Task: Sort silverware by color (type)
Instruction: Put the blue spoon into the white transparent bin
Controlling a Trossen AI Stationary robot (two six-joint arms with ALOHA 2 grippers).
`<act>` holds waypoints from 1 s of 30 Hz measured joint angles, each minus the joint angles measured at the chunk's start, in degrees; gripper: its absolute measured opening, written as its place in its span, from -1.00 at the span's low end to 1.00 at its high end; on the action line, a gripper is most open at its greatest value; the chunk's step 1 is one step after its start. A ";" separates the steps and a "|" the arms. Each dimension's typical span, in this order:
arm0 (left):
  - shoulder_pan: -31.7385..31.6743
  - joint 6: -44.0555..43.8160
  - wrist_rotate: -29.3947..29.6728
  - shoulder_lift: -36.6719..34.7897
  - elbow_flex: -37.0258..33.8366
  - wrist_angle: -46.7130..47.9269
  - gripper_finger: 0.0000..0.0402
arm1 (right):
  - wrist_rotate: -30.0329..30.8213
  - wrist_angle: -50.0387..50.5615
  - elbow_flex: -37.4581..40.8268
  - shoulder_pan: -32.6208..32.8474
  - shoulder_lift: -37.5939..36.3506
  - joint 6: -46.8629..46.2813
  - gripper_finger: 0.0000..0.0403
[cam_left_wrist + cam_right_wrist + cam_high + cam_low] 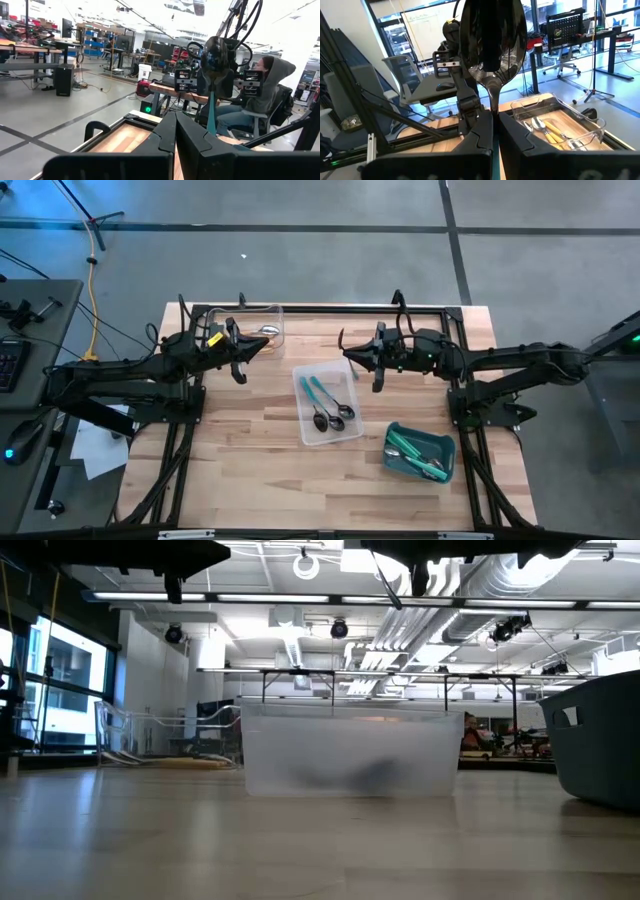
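Left pincer (262,346) closed, empty, above the counter (250,440) at 10 o'clock, beside a clear tray (262,321) of orange spoons (555,131). Centre tray (303,382): 3 teal spoons (328,404). Right pincer (347,351) grips 1 teal spoon (492,45) at 12 o'clock. Teal bin (440,442), 4 o'clock: green spoons (412,452).

You see a pale, matt wood tabletop (250,450), butcher-block style w/ visible plank joints. The centre tray (345,430) is clear plastic, frosted-looking at table level (350,750); a 2nd clear plastic tray (580,117) holds spoons (547,129) w/ glossy metal bowls and yellow-orange handles. The spoon (492,50) in the right gripper (495,131) shows a mirror-polished metal bowl, reflecting the room. The teal bin (420,452) looks like smooth, matt plastic. Both arms' fingers (165,135) are dark, matt plastic.
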State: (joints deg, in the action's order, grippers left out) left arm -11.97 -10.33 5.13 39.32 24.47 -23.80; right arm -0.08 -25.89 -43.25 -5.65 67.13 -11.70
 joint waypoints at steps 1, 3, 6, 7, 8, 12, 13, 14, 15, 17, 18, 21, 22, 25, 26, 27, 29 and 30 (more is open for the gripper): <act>0.00 0.00 0.00 0.01 0.00 -0.01 -1.00 | 0.00 0.00 0.01 0.00 0.00 -0.02 -1.00; -0.02 0.00 0.00 0.01 0.00 -0.01 -1.00 | 0.00 0.00 0.01 0.00 0.00 -0.01 -1.00; 0.00 -0.02 0.00 0.01 0.00 -0.01 -1.00 | 0.00 0.00 0.01 0.02 0.00 -0.02 -1.00; 0.00 -0.05 0.00 0.01 0.00 -0.01 -1.00 | 0.00 0.00 0.01 0.02 0.00 -0.02 -1.00; 0.00 -0.07 0.00 0.01 0.00 -0.01 -1.00 | 0.00 0.00 0.01 0.02 0.00 -0.02 -1.00; -0.02 -0.07 0.00 0.01 0.00 -0.01 -1.00 | 0.00 0.00 0.01 0.04 0.00 -0.02 -1.00; -0.01 -0.07 0.00 0.01 0.00 -0.01 -1.00 | -0.01 0.00 0.01 0.04 0.00 -0.02 -1.00; 0.00 -0.09 0.00 0.01 0.00 -0.01 -1.00 | -0.04 0.00 0.01 0.04 0.00 -0.02 -1.00; 0.00 -0.08 0.00 0.01 0.00 -0.01 -1.00 | -0.07 0.02 0.01 0.04 0.00 -0.02 -1.00; -0.02 -0.06 0.00 0.01 0.00 -0.01 -1.00 | -0.14 0.27 0.01 0.04 0.00 -0.03 -1.00; -0.01 -0.07 0.00 0.01 0.00 -0.01 -1.00 | -0.20 0.48 0.03 0.04 0.00 -0.07 -1.00; -0.01 -0.04 0.00 0.01 0.00 -0.01 -1.00 | -0.22 1.39 0.03 0.04 0.00 -0.33 -1.00; 0.00 -0.04 0.00 0.01 0.00 -0.01 -1.00 | -0.22 1.64 0.03 0.04 0.00 -0.33 -1.00; -0.01 -0.04 0.00 0.01 0.00 -0.01 -1.00 | -0.22 2.14 0.03 0.04 0.00 -0.33 -1.00; -0.01 -0.04 0.00 0.01 0.00 -0.01 -1.00 | -0.22 2.32 0.03 0.04 0.00 -0.33 -1.00; -0.02 -0.04 0.00 0.01 0.00 -0.01 -1.00 | -0.22 2.50 0.03 0.04 0.00 -0.35 -1.00; -0.01 -0.04 0.00 0.01 0.00 -0.01 -1.00 | -0.22 2.66 0.03 0.04 0.00 -0.37 -1.00; -0.02 -0.04 0.00 0.01 0.00 0.01 -1.00 | -0.22 2.65 0.03 0.04 0.00 -0.37 -1.00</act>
State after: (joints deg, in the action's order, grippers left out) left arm -11.98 -10.37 5.13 39.33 24.47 -23.80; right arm -0.30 -23.24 -43.22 -5.61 67.13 -12.08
